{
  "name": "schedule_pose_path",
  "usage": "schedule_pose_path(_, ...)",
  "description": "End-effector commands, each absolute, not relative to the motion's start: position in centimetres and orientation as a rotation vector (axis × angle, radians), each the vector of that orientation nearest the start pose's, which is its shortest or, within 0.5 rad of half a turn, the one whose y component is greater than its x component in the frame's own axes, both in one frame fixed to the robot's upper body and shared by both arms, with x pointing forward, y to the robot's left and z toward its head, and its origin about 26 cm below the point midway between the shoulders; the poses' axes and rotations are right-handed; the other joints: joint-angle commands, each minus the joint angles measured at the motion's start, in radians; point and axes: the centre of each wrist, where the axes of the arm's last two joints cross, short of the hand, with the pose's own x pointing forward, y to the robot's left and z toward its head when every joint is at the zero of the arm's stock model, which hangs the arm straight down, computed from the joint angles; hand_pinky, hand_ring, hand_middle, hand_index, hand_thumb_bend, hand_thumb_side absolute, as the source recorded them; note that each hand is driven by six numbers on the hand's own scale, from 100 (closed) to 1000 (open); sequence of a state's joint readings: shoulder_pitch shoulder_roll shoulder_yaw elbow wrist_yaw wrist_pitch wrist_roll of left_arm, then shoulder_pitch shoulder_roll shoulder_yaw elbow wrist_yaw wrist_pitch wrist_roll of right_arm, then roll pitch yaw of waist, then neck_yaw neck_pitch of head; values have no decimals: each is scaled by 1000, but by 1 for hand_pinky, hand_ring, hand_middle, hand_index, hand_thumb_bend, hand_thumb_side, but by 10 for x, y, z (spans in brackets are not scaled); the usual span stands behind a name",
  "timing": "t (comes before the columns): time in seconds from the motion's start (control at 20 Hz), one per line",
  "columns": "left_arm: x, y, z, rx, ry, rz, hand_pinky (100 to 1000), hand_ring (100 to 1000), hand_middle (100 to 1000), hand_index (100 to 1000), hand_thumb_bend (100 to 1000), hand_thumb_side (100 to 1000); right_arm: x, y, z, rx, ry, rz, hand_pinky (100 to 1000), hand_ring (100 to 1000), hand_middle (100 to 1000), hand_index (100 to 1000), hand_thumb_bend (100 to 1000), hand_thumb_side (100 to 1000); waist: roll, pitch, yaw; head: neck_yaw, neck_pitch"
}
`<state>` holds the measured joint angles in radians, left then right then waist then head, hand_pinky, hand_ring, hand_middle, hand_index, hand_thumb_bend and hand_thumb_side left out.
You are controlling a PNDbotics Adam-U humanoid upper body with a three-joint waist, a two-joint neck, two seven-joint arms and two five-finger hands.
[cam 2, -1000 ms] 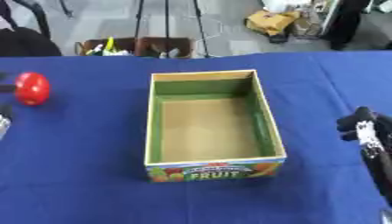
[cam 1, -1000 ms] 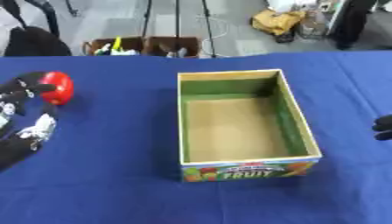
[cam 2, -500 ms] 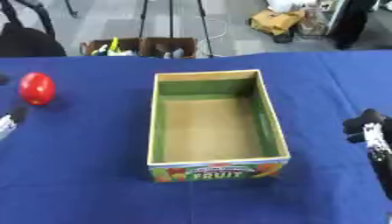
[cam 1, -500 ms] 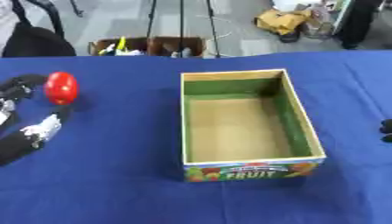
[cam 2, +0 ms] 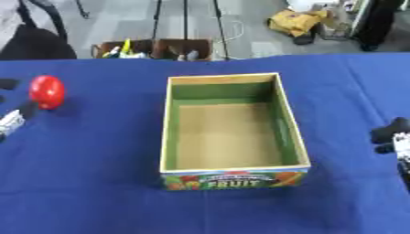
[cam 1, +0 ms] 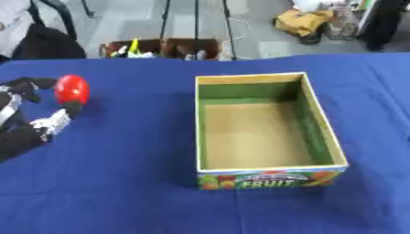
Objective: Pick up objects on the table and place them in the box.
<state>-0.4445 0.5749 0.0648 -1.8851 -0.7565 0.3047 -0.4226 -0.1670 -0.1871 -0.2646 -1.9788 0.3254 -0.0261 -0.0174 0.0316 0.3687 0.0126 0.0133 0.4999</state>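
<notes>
A round red object (cam 1: 72,89) lies at the far left on the blue table (cam 1: 136,164). My left hand (cam 1: 36,128) comes in from the left edge, its dark fingers (cam 1: 28,85) curled over the object's top left and its thumb against the underside. Whether the object rests on the cloth or hangs just above it I cannot tell. The open cardboard fruit box (cam 1: 248,78), green inside, stands in the middle with nothing in it. My right hand (cam 2: 391,137) shows only partly at the right edge, level with the box's front, with nothing in it.
Blue cloth lies bare around the box on all sides. Beyond the table's far edge are a low brown crate (cam 1: 164,48) of small items, tripod legs and a yellow bag (cam 1: 300,20) on the floor.
The whole picture has slid slightly to the right, so the camera moved. The left hand stays round the red object and the box has not moved.
</notes>
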Motion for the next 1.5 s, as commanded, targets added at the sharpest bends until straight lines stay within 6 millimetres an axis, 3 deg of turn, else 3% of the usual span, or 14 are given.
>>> schedule_pose_path(0.05,326,321,269,1111,-1550,-964,454,750,837,976,315,963,278,-321,168,-717,-2124,223,546,589,472,577,100,927,4,-28,-2,17,8)
schedule_pose_path(0.35,342,345,283,1093,-1448,-980,484,739,909,971,323,964,278,-323,168,-720,-2116,236,546,588,472,576,100,926,14,-39,-7,45,26)
schedule_pose_path(0.55,354,360,292,1096,-1396,-997,545,822,965,980,334,956,277,-323,167,-724,-2110,245,546,588,471,576,100,925,19,-38,-14,54,28)
schedule_pose_path(0.95,376,375,306,1099,-1361,-1017,561,818,948,1000,355,958,276,-324,165,-737,-2108,269,545,587,470,575,100,924,21,-31,-31,63,48)
schedule_pose_path(1.3,390,381,320,1116,-1318,-1035,578,811,923,1000,381,950,275,-324,164,-753,-2111,296,545,587,468,574,100,923,25,-11,-55,63,20)
schedule_pose_path(1.5,402,388,323,1133,-1254,-1020,580,817,904,997,352,939,275,-324,164,-761,-2115,312,545,587,467,573,100,922,30,1,-69,69,4)
